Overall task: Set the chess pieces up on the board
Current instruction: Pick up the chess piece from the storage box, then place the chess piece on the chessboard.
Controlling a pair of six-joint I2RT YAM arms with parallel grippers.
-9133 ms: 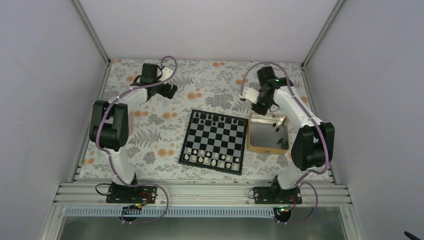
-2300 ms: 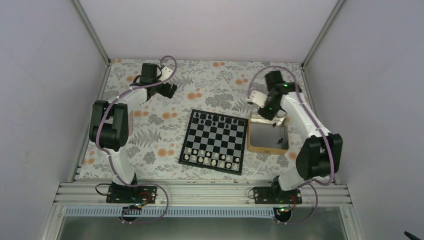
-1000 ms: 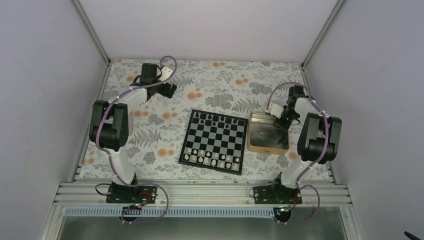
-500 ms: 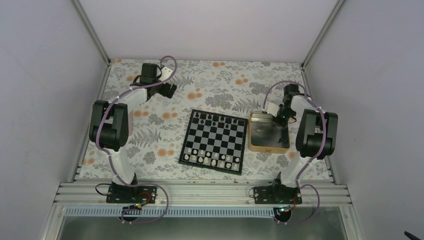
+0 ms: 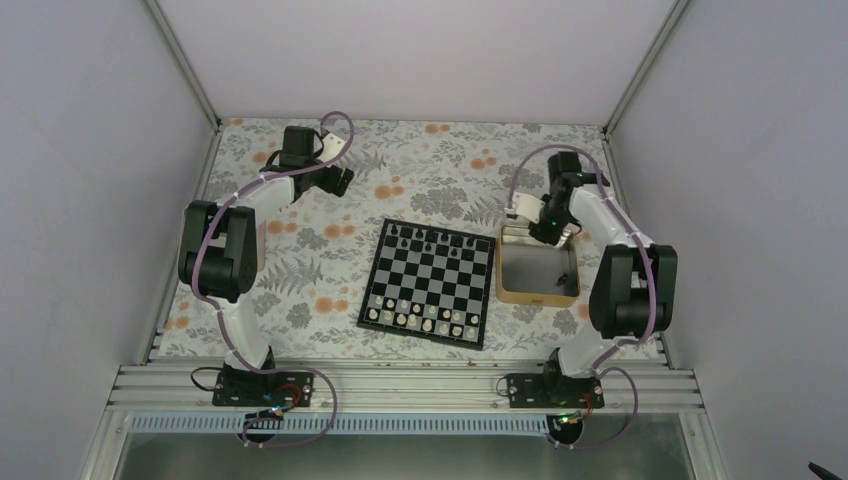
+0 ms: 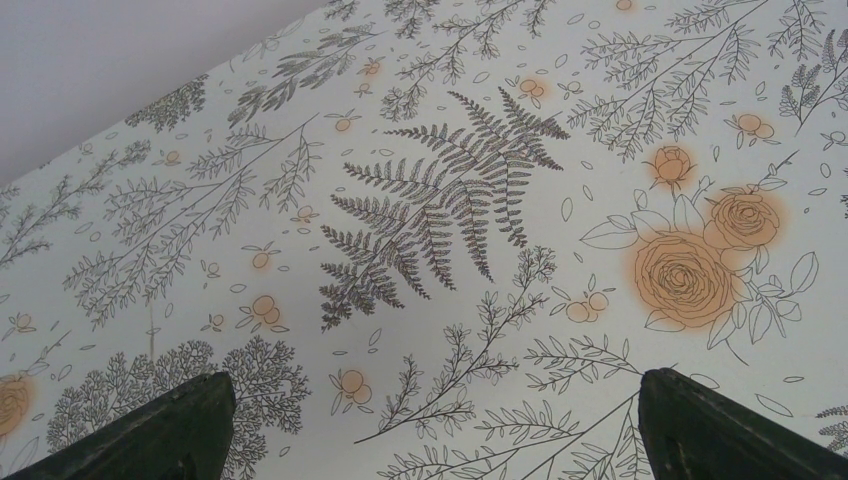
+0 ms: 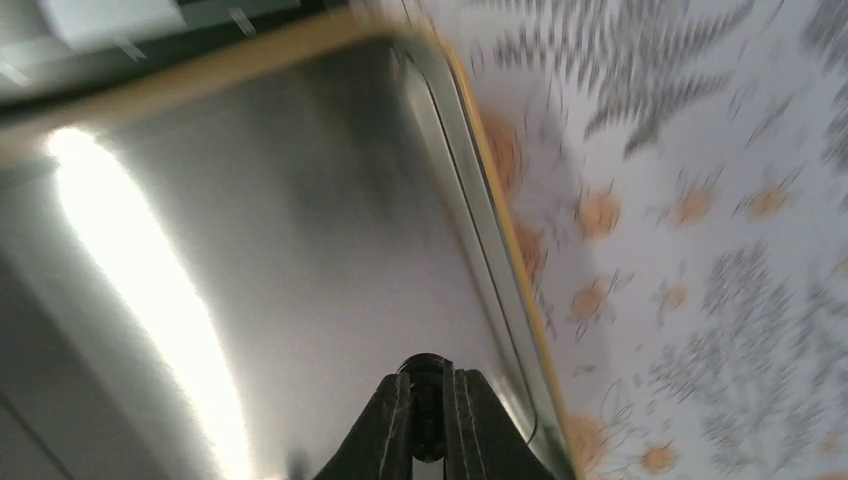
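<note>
The chequered board (image 5: 428,285) lies mid-table. Several black chess pieces (image 5: 428,238) stand along its far row, and small white chessmen fill its near rows. My right gripper (image 5: 556,230) hovers over the far edge of the tan-rimmed tray (image 5: 505,292). In the right wrist view it (image 7: 428,392) is shut on a tiny black chess piece (image 7: 426,364), held above the tray's grey floor (image 7: 300,250). My left gripper (image 5: 338,180) is at the far left, away from the board. In the left wrist view it (image 6: 430,425) is open and empty over the cloth.
The tray sits right beside the board's right edge. A small dark piece (image 5: 563,277) seems to stand in the tray near its right wall. The floral cloth (image 5: 300,290) covers the table. Enclosure walls stand close on both sides.
My right gripper dipped into the tray's far right corner, shut on a black piece, and has moved up and left to the tray's far edge. The left arm has not moved.
</note>
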